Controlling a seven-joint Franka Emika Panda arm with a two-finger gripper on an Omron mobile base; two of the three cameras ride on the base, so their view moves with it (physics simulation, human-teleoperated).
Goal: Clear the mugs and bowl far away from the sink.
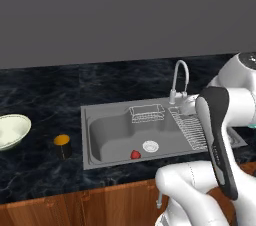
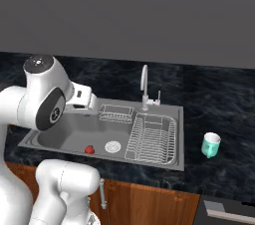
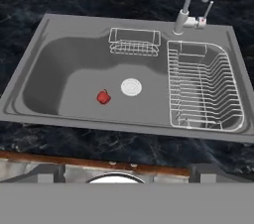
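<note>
- Mugs stand on opposite sides of the sink (image 1: 115, 130): the dark mug (image 1: 62, 146) with the orange-yellow top is on the black marble counter (image 1: 40, 100) just off the sink's left edge, and the pale teal mug (image 2: 210, 145) is on the counter to the right of the sink, apart from its rim.
- Both mugs are upright.
- Bowl (image 1: 11, 131), cream-white, sits on the counter well left of the dark mug, at the left edge of the left base view, tilted a little.
- Inside the basin lie a round drain (image 3: 131, 87) and a small red thing (image 3: 103, 97) just beside it.
- A wire basket (image 3: 135, 42) hangs at the back wall of the basin; a ribbed draining rack (image 3: 203, 85) fills the right part of the sink.
- The faucet (image 2: 145, 85) rises at the back edge, behind the rack.
- The hand view looks down on the sink from above its front edge; whether the gripper is open I cannot tell, and nothing shows between its fingers.
</note>
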